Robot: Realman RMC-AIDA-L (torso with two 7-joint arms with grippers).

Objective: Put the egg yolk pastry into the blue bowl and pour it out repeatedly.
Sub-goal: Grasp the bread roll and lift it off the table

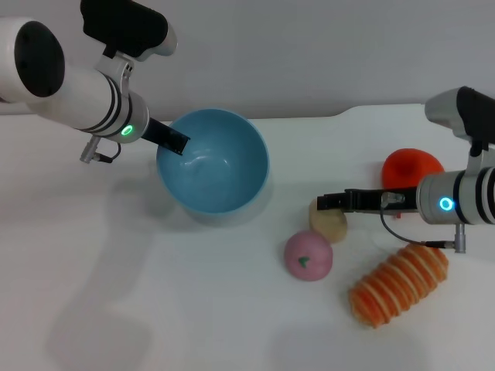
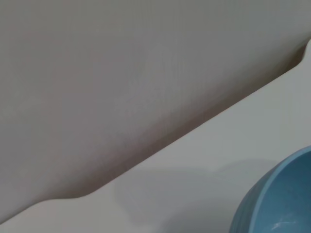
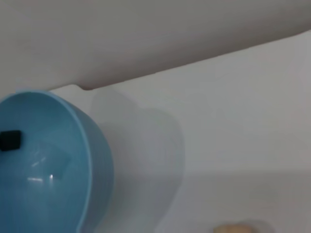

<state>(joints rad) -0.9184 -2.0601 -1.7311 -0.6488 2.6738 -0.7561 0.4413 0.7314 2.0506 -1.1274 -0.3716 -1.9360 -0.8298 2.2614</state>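
Observation:
The blue bowl [image 1: 216, 166] is tipped, its empty inside facing me, and my left gripper [image 1: 176, 144] is shut on its left rim. One black finger [image 3: 9, 140] shows inside the bowl [image 3: 43, 170] in the right wrist view. An edge of the bowl [image 2: 277, 208] also appears in the left wrist view. On the table to the bowl's right lies the egg yolk pastry [image 1: 331, 226], a pale cream lump. My right gripper [image 1: 329, 202] reaches in from the right and sits at the pastry's top edge. Only a sliver of the pastry [image 3: 235, 228] shows in the right wrist view.
A pink ball with a green mark [image 1: 308, 256] lies just in front of the pastry. An orange-and-cream ridged bread [image 1: 398, 284] lies in front of the right arm. A red-orange rounded piece [image 1: 412, 168] sits behind that arm. The white table [image 1: 116, 294] stretches out at the front left.

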